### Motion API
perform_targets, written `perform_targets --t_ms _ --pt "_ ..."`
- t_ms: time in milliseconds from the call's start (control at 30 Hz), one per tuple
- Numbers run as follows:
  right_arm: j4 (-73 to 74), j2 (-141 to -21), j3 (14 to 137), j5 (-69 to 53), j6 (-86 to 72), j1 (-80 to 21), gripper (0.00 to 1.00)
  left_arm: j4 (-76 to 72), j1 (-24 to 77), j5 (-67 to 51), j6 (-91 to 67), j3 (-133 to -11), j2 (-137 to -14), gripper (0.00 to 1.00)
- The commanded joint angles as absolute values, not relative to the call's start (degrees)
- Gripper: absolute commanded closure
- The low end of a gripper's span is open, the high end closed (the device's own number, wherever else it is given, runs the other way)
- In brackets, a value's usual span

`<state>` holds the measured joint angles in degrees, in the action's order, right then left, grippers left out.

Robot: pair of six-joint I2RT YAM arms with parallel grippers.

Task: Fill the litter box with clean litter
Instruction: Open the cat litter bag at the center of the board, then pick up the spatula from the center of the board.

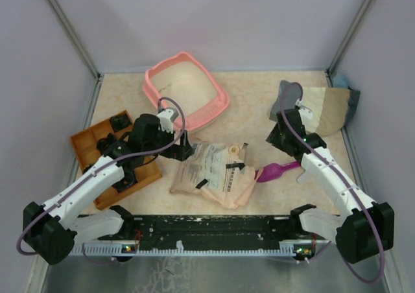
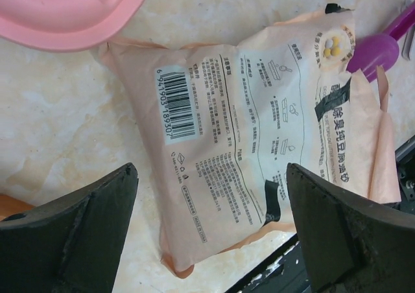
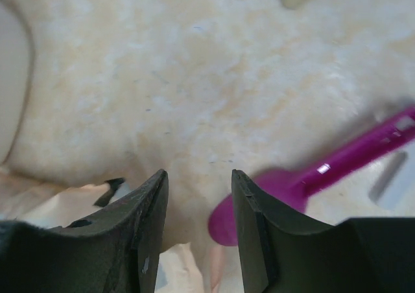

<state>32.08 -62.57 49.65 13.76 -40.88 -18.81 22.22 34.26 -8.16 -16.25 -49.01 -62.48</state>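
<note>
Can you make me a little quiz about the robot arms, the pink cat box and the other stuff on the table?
1. True or false: the paper bag lies inside the pink litter box.
2. What colour is the scoop? A green, B magenta, C blue.
3. Fill in the gap: the left hand by the bag is ___ (open or shut).
Key: 1 false, it lies on the table; 2 B; 3 open.
</note>
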Motion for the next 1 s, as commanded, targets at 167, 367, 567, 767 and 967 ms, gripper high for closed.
perform_targets --t_ms 167,367,567,767,967 --pt "45.16 -61.26 48.04 29.13 -54.71 -11.05 0.54 20.16 34.01 -14.76 -7.98 -44.18 -56.67 0.01" --pt "37.38 -55.96 39.22 27.36 -54.84 -8.52 0.5 19.51 34.06 -15.18 -7.21 -43.13 -56.01 0.01" --pt "36.31 -59.06 38.12 27.47 -60.13 -7.91 0.48 20.12 34.01 -16.07 -7.56 -42.53 -55.17 0.01" --pt "34.37 -64.68 37.71 27.29 -62.4 -7.03 0.47 20.27 34.01 -15.58 -7.25 -42.24 -54.5 0.02" --pt "37.22 -68.63 38.44 29.29 -67.97 -6.45 0.47 20.43 34.01 -15.27 -7.45 -42.19 -54.32 0.03"
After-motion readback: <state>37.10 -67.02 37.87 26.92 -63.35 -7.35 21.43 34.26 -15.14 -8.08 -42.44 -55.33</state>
